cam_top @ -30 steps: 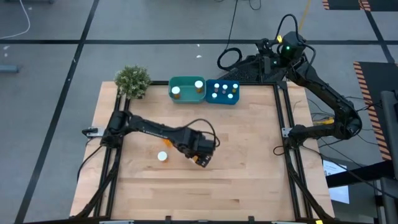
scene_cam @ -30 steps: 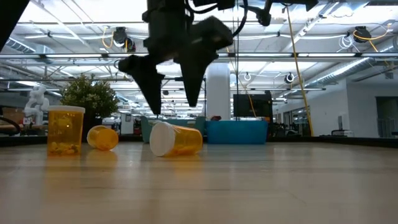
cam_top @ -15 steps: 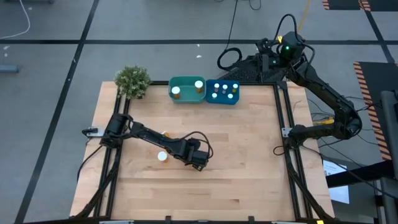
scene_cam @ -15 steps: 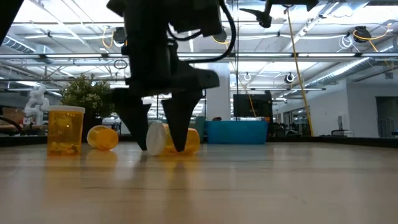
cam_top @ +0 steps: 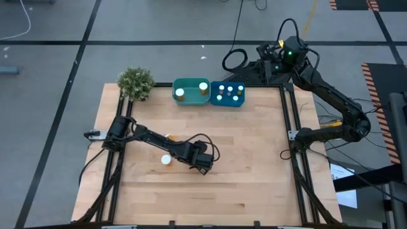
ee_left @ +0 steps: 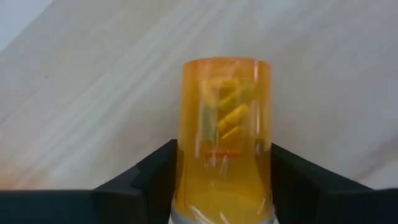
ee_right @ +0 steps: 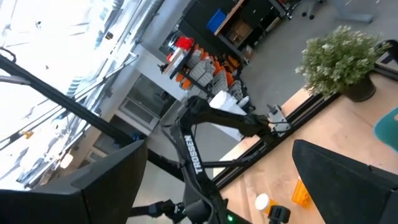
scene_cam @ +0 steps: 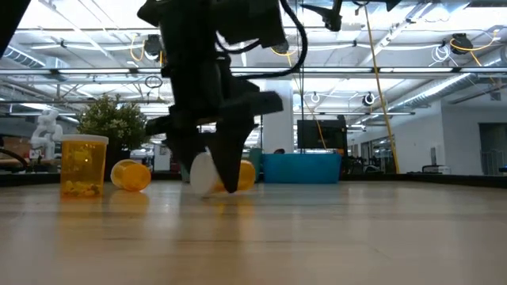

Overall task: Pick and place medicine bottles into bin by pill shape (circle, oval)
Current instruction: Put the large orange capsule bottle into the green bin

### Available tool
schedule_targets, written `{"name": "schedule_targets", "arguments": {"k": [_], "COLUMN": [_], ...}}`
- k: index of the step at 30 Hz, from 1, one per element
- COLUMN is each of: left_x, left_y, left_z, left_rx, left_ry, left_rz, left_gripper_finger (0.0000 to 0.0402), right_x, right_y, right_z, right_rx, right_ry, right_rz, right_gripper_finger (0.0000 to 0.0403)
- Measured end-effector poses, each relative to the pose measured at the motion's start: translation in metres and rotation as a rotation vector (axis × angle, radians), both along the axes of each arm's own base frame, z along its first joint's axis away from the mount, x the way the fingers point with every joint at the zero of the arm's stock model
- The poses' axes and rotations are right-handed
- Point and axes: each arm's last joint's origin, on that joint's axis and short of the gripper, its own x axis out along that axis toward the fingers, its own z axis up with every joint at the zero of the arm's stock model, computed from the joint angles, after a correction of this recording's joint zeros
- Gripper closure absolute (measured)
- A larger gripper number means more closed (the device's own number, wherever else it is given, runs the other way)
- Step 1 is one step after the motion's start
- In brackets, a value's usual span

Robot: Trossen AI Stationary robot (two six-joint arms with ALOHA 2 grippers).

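Observation:
A medicine bottle (ee_left: 225, 143), orange with yellow pills and a white cap (scene_cam: 204, 172), lies on its side mid-table. My left gripper (cam_top: 203, 165) stands over it, shut on it. Two more bottles sit to its left: one upright (scene_cam: 82, 165), one on its side (scene_cam: 131, 175). In the high view the upright one shows by its white cap (cam_top: 166, 159). A green bin (cam_top: 191, 91) and a blue bin (cam_top: 227, 93) at the far edge hold bottles. My right gripper (ee_right: 217, 186) is open, off the table's far right corner. My left gripper pinches the lying bottle's round wall (ee_left: 186, 180) between its two fingers (ee_left: 149, 186), at the cap end. The fingers come from above, pointing down, one on each side of the bottle. The bottle stays on its side, low at the table top.
A potted plant (cam_top: 135, 83) stands at the far left corner. Metal rails (cam_top: 289, 127) run along the table's left and right edges. Bare wood spreads over the near half and the right side (cam_top: 254, 172).
My left gripper has come down and a little toward the near-left, over the lying bottle. Its fingers now straddle the bottle and have drawn in against it. The bottle lies where it was. My right arm's wrist has swung slightly toward the left.

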Motion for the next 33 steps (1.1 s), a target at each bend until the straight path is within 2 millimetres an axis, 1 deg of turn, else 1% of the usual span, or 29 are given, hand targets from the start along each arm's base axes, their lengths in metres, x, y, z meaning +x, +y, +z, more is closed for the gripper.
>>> {"name": "schedule_targets", "arguments": {"k": [4,7,10,13,16,18,22,24,26,31,33], "left_x": [0.003,0.001,-0.004,-0.014,-0.028,-0.038,-0.054,-0.058,-0.062,-0.060,-0.060], "left_y": [0.000,0.002,0.009,0.018,0.030,0.037,0.051,0.058,0.064,0.072,0.073], "left_z": [0.013,0.034,0.062,0.096,0.133,0.155,0.186,0.195,0.201,0.202,0.202], "left_rx": [-0.029,-0.043,-0.038,-0.016,0.024,0.066,0.123,0.133,0.132,0.080,0.063], "left_ry": [-0.030,-0.085,-0.162,-0.258,-0.366,-0.432,-0.523,-0.553,-0.570,-0.577,-0.579], "left_rz": [-0.009,0.001,0.010,0.003,-0.005,-0.023,-0.070,-0.084,-0.099,-0.151,-0.167], "left_gripper_finger": [0.0207,0.0205,0.0193,0.0189,0.0193,0.0201,0.0212,0.0209,0.0203,0.0205,0.0210], "right_x": [0.006,0.010,0.013,0.015,0.015,0.017,0.029,0.037,0.049,0.075,0.084], "right_y": [0.007,0.013,0.020,0.032,0.044,0.052,0.067,0.074,0.081,0.091,0.092], "right_z": [-0.005,-0.012,-0.021,-0.034,-0.047,-0.055,-0.075,-0.083,-0.090,-0.103,-0.109], "right_rx": [-0.010,-0.004,0.017,0.071,0.202,0.287,0.451,0.495,0.531,0.631,0.653], "right_ry": [0.034,0.088,0.166,0.290,0.437,0.496,0.560,0.535,0.475,0.328,0.327], "right_rz": [0.007,0.016,0.051,0.061,0.079,0.114,0.153,0.158,0.170,0.179,0.190], "right_gripper_finger": [0.0009,0.0009,0.0009,0.0009,0.0009,0.0009,0.0009,0.0009,0.0009,0.0009,0.0009]}}
